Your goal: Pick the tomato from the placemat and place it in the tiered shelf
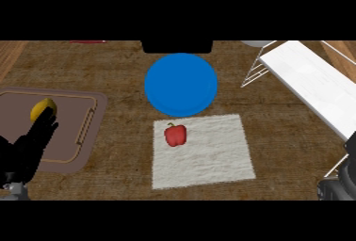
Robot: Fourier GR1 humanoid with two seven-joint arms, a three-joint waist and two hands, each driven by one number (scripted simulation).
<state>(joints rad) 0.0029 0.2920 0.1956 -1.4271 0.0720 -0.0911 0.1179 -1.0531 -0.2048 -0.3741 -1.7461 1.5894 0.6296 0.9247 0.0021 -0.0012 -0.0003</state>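
Note:
A red, pepper-shaped vegetable with a green stem lies on the upper left part of the white placemat in the middle of the counter. The white tiered shelf runs slantwise along the right side. My left hand rests at the lower left, fingers straight and pointing up, well left of the placemat. My right hand shows only as a sliver at the lower right edge, upright, below the shelf. Neither hand holds anything.
A blue plate lies just beyond the placemat. At the left a brown tray carries a yellow fruit, partly behind my left hand. A dark block stands at the far edge.

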